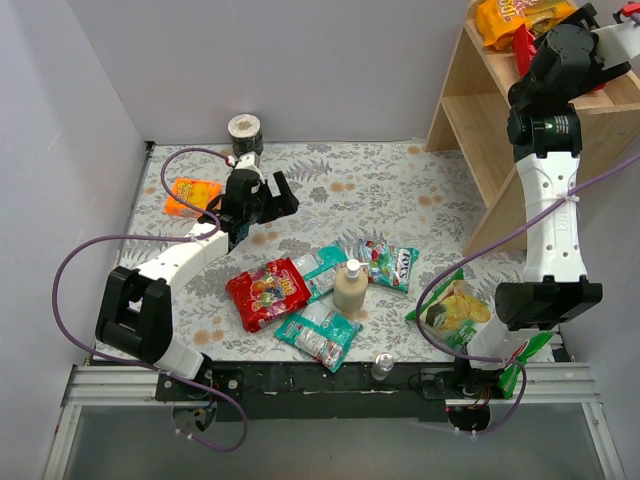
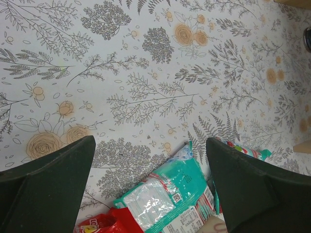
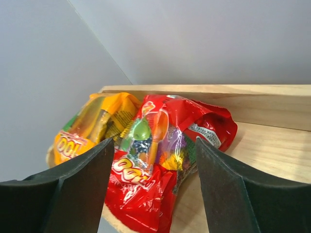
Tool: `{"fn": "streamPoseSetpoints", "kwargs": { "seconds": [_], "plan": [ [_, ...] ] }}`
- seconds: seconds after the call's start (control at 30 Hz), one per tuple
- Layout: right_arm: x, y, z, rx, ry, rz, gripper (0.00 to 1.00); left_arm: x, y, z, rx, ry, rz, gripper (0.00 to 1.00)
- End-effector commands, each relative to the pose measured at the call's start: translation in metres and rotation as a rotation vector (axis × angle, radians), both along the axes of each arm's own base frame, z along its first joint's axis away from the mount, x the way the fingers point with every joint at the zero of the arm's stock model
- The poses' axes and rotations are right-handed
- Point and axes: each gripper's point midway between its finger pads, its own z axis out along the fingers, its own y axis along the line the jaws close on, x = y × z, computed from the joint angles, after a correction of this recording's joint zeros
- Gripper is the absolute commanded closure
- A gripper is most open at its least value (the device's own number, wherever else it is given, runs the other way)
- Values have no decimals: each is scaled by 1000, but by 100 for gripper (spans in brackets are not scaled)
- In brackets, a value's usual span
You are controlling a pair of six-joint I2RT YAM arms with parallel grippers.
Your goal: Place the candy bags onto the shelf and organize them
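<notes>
The wooden shelf point(image 1: 478, 125) stands at the back right. An orange-yellow candy bag point(image 1: 505, 15) and a red one point(image 1: 522, 45) lie on its top board. My right gripper point(image 3: 154, 145) is open up there, with a finger on each side of the red bag point(image 3: 160, 165), which rests on the board point(image 3: 262, 155) beside the orange-yellow bag point(image 3: 92, 126). On the table lie a second red bag point(image 1: 267, 292) and three teal-and-white bags point(image 1: 322, 270) point(image 1: 318, 335) point(image 1: 392, 265). My left gripper point(image 1: 265, 212) is open and empty above the table, just short of a teal bag point(image 2: 170, 189).
A cream bottle point(image 1: 350, 287) stands among the bags. A green chip bag point(image 1: 455, 315) lies by the right arm's base. A small orange packet point(image 1: 190, 195) lies at the far left and a tape roll point(image 1: 244, 128) at the back. A small bottle point(image 1: 382, 365) stands at the near edge.
</notes>
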Motion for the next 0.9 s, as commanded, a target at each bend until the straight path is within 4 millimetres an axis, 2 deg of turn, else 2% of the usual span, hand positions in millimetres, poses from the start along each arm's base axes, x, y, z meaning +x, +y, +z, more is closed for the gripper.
{"fn": "streamPoseSetpoints", "kwargs": {
  "seconds": [0.0,0.23,0.47,0.5,0.6,0.87],
  "plan": [
    [3,-11,-8,-27,54,-88,29,3,0,21,5,-46,-7,2],
    [22,-13,-27,-46,107,-88,34,4,0,18,15,-40,-7,2],
    [53,-8,-43,-38,94,24,43,6,-1,17,20,-37,-7,2],
    [55,-20,-49,-33,107,8,44,5,0,15,22,-33,-4,2],
    [66,-21,-55,-27,107,40,45,5,1,14,28,-32,0,2],
    [94,-12,-70,-6,112,109,49,7,2,13,35,-31,5,2]
  ]
}}
